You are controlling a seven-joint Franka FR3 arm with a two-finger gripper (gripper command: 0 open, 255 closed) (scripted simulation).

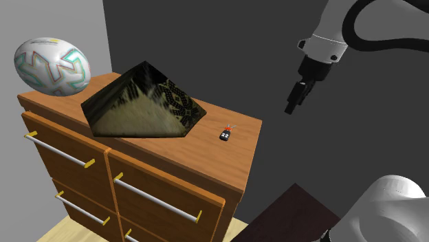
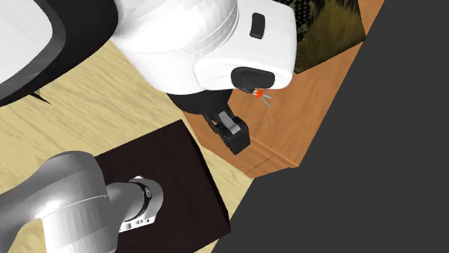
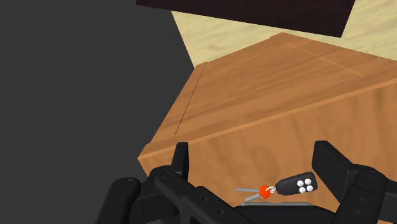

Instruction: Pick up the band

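The band is a small black fob point(image 1: 225, 133) with white buttons, an orange-red tag and thin grey pieces. It lies on the wooden dresser top point(image 1: 220, 157) near the corner on the shoulder view's right. My gripper point(image 1: 297, 100) hangs in the air above and to the right of that corner, off the dresser's edge. In the wrist view the fob point(image 3: 296, 185) lies low between the two black fingers of the gripper point(image 3: 254, 159), which stand wide apart and touch nothing. The second exterior view shows the orange tag point(image 2: 257, 93) just beyond the gripper point(image 2: 234, 134).
A dark pyramid-shaped object point(image 1: 144, 103) fills the middle of the dresser top, and a white patterned rugby ball point(image 1: 52, 65) rests at its far left end. Drawers with metal bar handles point(image 1: 155, 199) face forward. The dark stand point(image 2: 165, 180) sits on the pale wood floor. Grey walls stand behind.
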